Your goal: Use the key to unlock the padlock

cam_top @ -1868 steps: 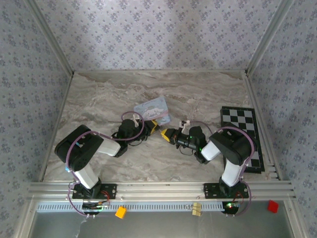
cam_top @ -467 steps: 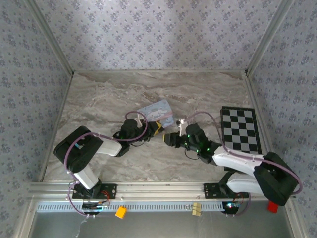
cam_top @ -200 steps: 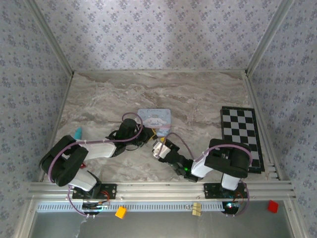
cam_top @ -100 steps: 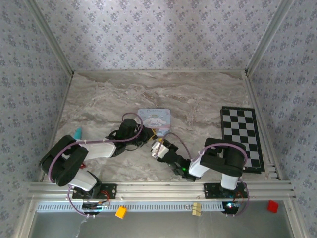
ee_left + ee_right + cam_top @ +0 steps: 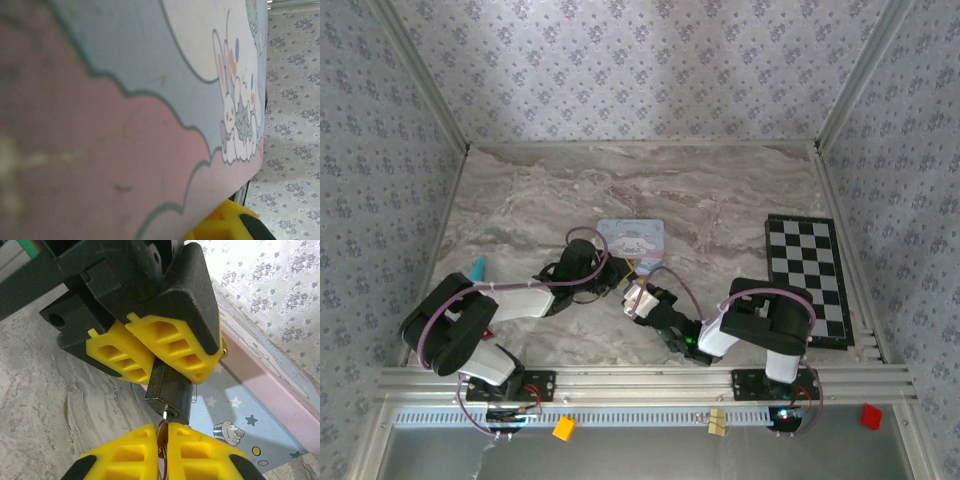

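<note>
Toward the middle of the desk's (image 5: 720,200) near edge, the right fingers (image 5: 125,455) are pressed together on the key (image 5: 163,421), whose tip sits in the silvery keyhole at the lower end of the padlock (image 5: 169,387). The dark padlock hangs just beyond them, tilted, its upper end clamped between the left fingers (image 5: 170,347), which are closed on it from above. Right behind it lies the pale blue tin (image 5: 235,405) with a pink rim, flat on the desk with its cartoon-printed lid up; its inside is hidden. Well apart, along the right edge, lies a chessboard (image 5: 807,275).
</note>
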Action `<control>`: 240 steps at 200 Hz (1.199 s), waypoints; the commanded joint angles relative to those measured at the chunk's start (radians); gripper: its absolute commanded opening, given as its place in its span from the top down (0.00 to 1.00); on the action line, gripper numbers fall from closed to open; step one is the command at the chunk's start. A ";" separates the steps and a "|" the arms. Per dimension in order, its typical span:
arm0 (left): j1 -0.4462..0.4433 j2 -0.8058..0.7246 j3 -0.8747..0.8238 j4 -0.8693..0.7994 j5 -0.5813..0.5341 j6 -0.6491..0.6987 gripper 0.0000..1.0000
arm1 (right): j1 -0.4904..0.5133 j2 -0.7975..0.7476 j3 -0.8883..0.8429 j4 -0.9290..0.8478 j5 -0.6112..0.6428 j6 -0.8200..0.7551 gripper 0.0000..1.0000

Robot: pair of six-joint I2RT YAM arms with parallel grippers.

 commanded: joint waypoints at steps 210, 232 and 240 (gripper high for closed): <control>-0.003 0.021 -0.004 0.052 -0.057 0.063 0.46 | -0.070 -0.059 0.043 -0.184 -0.136 0.352 1.00; -0.016 0.074 0.008 0.102 -0.036 0.056 0.51 | -0.069 -0.060 0.043 -0.187 -0.136 0.354 1.00; -0.023 0.087 0.021 0.099 -0.032 0.061 0.51 | -0.068 -0.059 0.044 -0.187 -0.136 0.354 1.00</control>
